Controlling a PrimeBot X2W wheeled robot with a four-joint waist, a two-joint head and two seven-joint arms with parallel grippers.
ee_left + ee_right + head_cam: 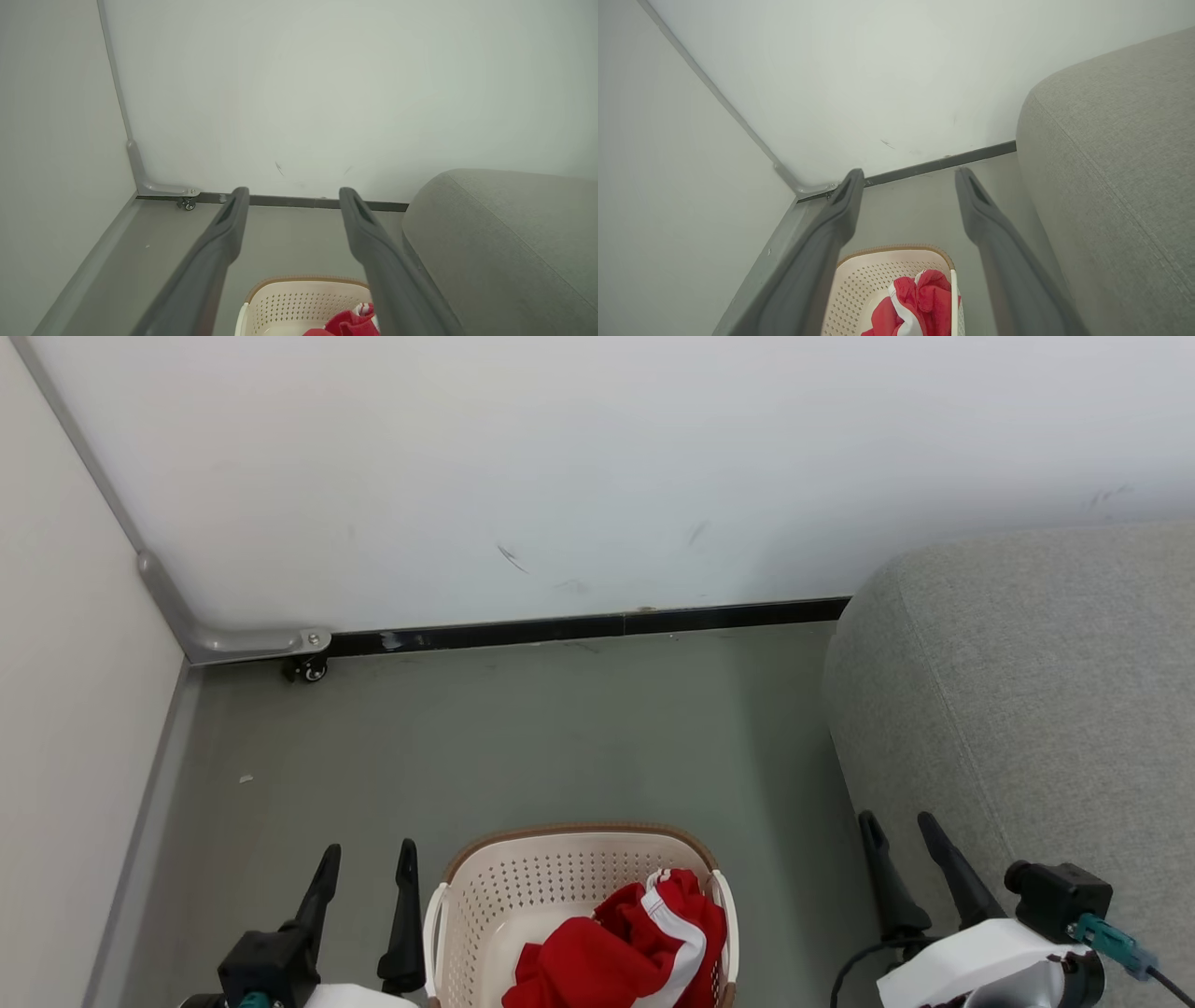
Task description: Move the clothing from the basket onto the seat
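Your stock: red clothing (621, 947) heaped in the basket (523, 887) on the floor (523, 737), seat (1027, 709) to its right, left gripper (369, 847) and right gripper (897, 818) both wide apart, flanking the basket.

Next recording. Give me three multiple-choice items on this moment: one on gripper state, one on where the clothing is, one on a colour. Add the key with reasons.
1. The left gripper and right gripper are: A) both open and empty B) both shut C) left open, right shut.
2. The clothing lies: A) in the left gripper B) in the basket C) in the right gripper.
3. The basket's rim is: A) blue B) black C) brown.
Key: 1 A, each pair of fingers is spread with nothing between; 2 B, the red fabric sits inside the perforated wall; 3 C, a brown band tops the cream wall.
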